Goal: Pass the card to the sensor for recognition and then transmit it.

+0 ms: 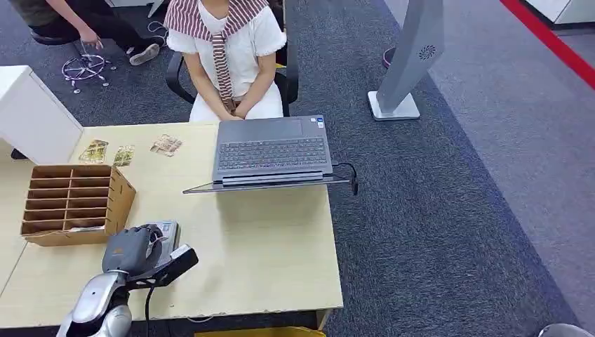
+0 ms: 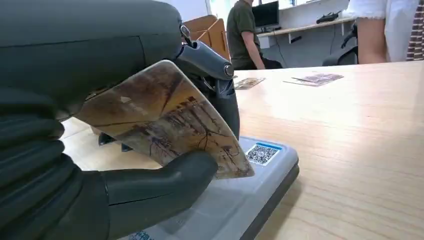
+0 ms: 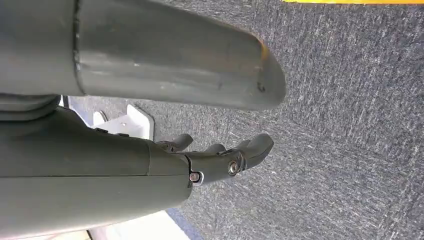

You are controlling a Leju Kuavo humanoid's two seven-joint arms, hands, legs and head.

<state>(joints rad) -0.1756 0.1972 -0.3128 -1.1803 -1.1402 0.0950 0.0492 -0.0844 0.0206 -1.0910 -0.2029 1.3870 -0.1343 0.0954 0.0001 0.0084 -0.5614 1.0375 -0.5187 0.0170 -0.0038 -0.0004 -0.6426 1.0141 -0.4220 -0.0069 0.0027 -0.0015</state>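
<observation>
My left hand (image 1: pixel 133 249) is at the table's near left, over the grey sensor pad (image 1: pixel 168 232). In the left wrist view it pinches a brown picture card (image 2: pixel 170 120) between thumb and fingers, tilted just above the sensor (image 2: pixel 260 175), whose QR label (image 2: pixel 261 153) shows beside the card's edge. My right hand (image 3: pixel 220 160) hangs beside the table over grey carpet, fingers apart and holding nothing.
A wooden slotted organizer (image 1: pixel 74 202) stands left of the sensor. Three more cards (image 1: pixel 126 151) lie at the table's far left. An open laptop (image 1: pixel 272 151) faces a seated person (image 1: pixel 228 56). A white box (image 1: pixel 31 116) sits far left.
</observation>
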